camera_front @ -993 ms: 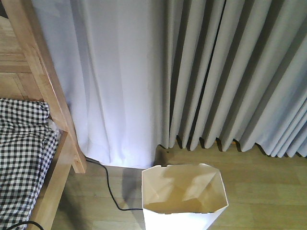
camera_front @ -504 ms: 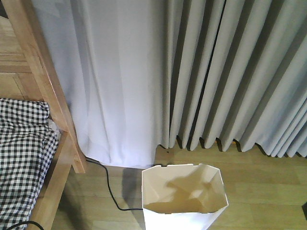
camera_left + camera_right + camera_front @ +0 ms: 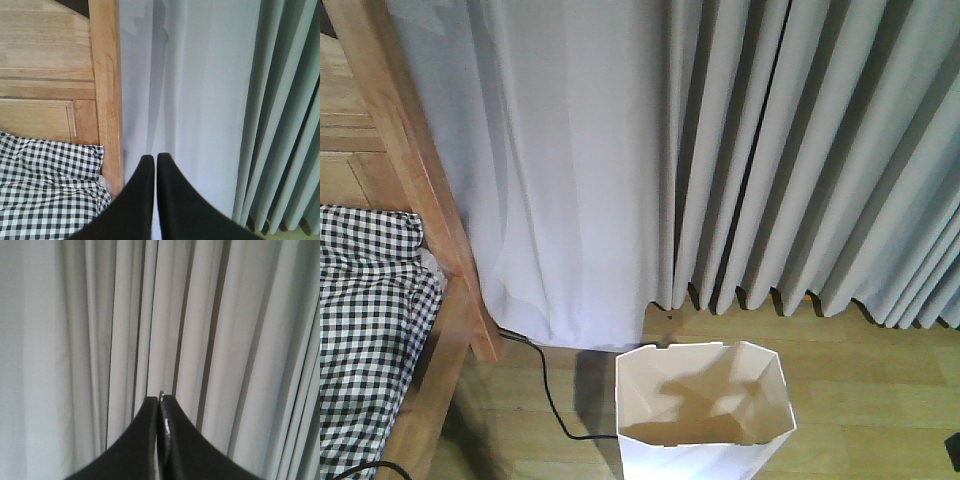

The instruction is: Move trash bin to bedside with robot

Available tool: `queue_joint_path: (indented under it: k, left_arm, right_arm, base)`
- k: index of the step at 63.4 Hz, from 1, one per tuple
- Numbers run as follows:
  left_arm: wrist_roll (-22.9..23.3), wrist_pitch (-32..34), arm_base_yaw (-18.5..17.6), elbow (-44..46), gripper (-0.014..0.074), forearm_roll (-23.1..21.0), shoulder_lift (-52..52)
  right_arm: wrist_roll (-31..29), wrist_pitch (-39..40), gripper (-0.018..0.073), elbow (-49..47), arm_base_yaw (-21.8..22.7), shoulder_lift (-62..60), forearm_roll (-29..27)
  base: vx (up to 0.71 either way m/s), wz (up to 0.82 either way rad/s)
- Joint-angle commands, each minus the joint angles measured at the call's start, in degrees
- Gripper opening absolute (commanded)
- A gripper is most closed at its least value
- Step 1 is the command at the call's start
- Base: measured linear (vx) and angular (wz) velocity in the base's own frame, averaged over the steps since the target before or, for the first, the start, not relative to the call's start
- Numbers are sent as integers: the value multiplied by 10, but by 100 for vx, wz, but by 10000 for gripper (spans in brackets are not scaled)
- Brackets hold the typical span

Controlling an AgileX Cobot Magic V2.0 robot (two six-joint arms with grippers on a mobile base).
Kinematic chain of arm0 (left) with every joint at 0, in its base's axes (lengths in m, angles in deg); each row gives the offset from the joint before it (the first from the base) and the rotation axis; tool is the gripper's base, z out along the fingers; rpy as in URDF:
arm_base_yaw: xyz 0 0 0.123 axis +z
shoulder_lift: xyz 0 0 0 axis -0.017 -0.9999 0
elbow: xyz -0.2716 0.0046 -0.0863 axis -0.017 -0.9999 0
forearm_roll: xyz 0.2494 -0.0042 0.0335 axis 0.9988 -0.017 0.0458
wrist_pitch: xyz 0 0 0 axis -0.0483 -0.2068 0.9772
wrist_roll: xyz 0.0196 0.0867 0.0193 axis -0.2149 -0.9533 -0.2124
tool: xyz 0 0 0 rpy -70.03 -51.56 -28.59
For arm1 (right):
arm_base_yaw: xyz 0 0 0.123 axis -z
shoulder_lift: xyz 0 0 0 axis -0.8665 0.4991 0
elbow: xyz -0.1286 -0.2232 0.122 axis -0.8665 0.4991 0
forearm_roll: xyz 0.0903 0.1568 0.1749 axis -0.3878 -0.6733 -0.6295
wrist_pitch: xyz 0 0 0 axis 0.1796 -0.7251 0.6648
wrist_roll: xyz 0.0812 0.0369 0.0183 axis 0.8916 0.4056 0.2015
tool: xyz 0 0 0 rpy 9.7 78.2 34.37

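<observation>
Both grippers pinched closed and empty — bin parked near the bed, barely any change.

Left gripper [image 3: 154,165] has jaws together on nothing, aimed at the bed frame [image 3: 106,90] and checked bedding [image 3: 50,190]; right gripper [image 3: 160,402] likewise closed, facing the grey curtain [image 3: 225,340]. The trash bin [image 3: 703,410] stands upright on the wood floor [image 3: 880,390], same spot as a second ago — only the shadow inside it shifted, and a dark shape now shows at the lower right edge. Bin sits near the frame, a black cable [image 3: 548,390] between; likely close to done.
</observation>
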Motion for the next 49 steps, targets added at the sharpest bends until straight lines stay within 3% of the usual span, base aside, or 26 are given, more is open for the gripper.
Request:
queue_joint_path:
  k: [1,49]
  left_arm:
    - [1,46,0,-15,-6,0,7]
    - [1,46,0,-15,-6,0,7]
  right_arm:
    - [1,39,-10,10,1,-8,-2]
    - [1,39,-10,10,1,-8,-2]
  base:
    - [0,0]
    - [0,0]
